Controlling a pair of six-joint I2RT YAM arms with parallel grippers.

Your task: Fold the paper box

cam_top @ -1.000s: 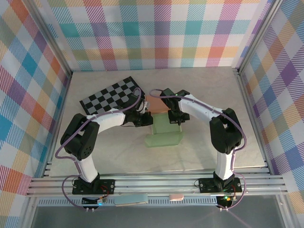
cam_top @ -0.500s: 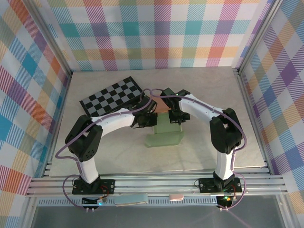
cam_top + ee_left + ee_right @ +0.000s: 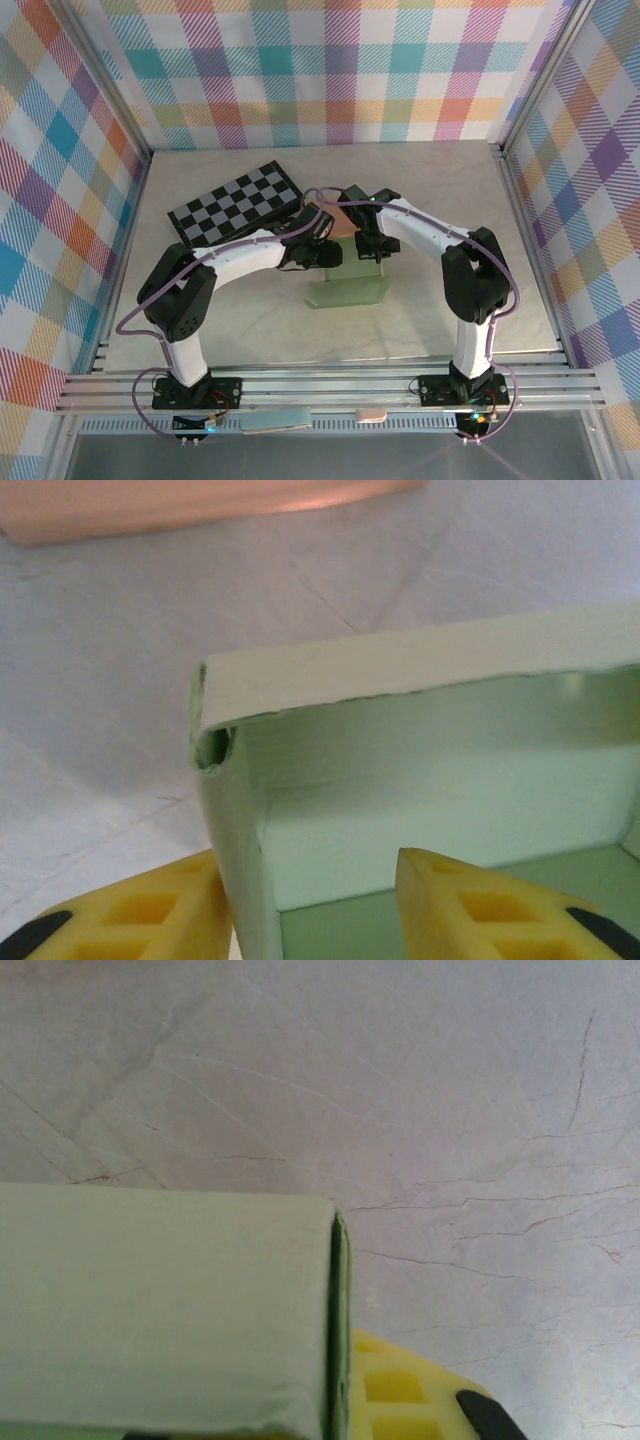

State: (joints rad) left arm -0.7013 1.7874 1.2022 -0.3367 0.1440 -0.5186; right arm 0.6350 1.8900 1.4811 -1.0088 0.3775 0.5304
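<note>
My left gripper [image 3: 326,250] is closer in on the pale green paper box [image 3: 347,291] now, jaws spread astride its wall. My right gripper [image 3: 371,245] stays put, can't tell its grip.

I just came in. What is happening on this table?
Two robot arms are working on a pale green paper box in the middle of the beige table. The left gripper straddles one upright wall at a corner, one yellow finger outside and one inside, jaws apart. The right gripper is at the box's far right side; its yellow finger lies beside a folded edge, and I cannot tell if it grips. A peach flat sheet and a black-and-grey checkered board lie farther back.
</note>
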